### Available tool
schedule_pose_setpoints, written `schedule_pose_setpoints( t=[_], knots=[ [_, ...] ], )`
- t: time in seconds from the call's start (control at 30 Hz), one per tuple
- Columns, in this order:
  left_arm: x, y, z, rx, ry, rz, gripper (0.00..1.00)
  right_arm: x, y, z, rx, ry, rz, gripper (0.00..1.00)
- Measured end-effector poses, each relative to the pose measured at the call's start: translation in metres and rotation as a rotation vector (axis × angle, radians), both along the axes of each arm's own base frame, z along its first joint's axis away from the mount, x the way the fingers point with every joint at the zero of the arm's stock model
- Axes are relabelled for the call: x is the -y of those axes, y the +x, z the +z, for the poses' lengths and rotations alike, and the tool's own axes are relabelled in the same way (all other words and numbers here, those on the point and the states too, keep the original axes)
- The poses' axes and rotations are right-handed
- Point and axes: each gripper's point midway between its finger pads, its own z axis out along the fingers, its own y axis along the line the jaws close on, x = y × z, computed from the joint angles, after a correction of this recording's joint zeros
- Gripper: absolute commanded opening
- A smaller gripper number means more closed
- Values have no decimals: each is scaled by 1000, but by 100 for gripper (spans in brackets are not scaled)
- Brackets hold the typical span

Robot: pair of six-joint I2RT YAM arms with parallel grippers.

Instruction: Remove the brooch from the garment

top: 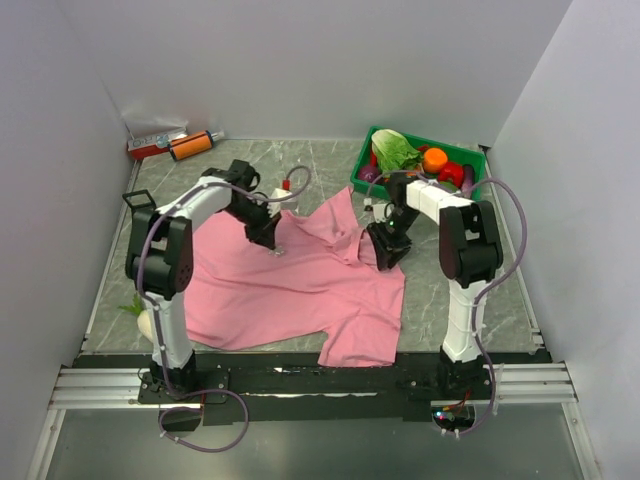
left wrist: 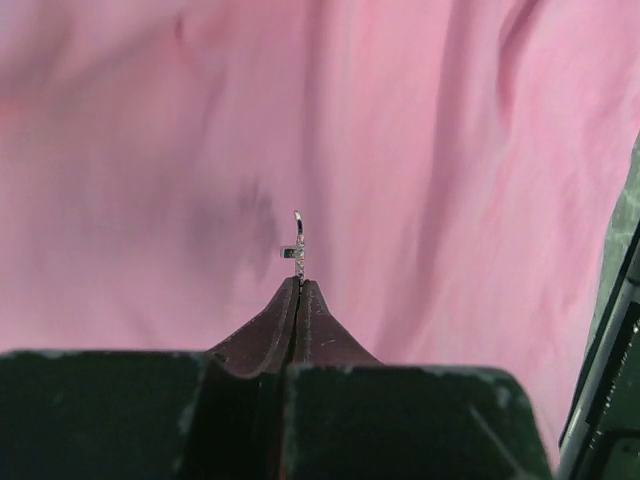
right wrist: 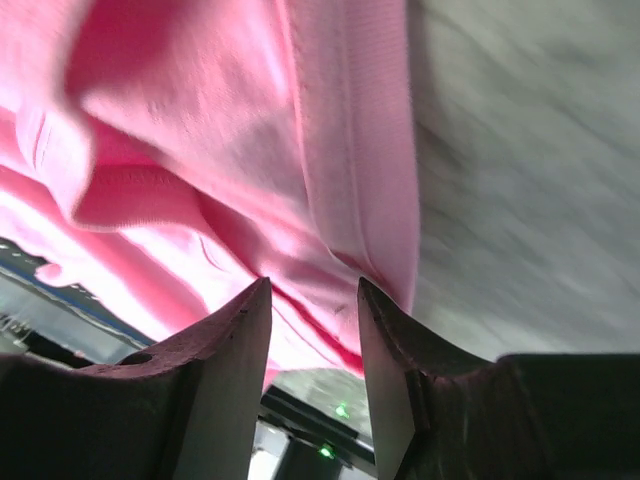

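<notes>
Pinching the brooch point(left wrist: 296, 243), pink garment point(left wrist: 140, 160) behind it: left gripper point(left wrist: 299, 284).

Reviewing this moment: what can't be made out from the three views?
1. Left wrist view: the base of the brooch is hidden inside the shut left gripper; whether it is free of the garment cannot be told.
2. Top view: the brooch is too small to see clearly.
3. Right wrist view: blurred; unclear whether the right gripper pinches the garment between its fingers.
</notes>
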Motion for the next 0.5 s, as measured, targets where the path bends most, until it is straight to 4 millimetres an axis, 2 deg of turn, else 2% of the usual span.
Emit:
schedule_pose_setpoints(
  t=[0.07, 0.13, 0.23, 0.4, 0.5],
  knots=[
    [-13, -1, 2, 0, -2, 42, 1, 10, 2, 5, 26, -16, -2, 47],
    [-17, -3, 8, 9, -7, 63, 1, 13, 10, 16, 79, -4, -1, 47],
    [-15, 1, 21, 54, -27, 76, 1, 6, 27, 45, 193, 37, 22, 48],
    [-11, 11, 35, 105, -58, 96, 1, -29, 90, 93, 451, 105, 101, 47],
    [-12, 13, 36, 106, -65, 109, 1, -51, 134, 101, 569, 96, 149, 47]
  ],
)
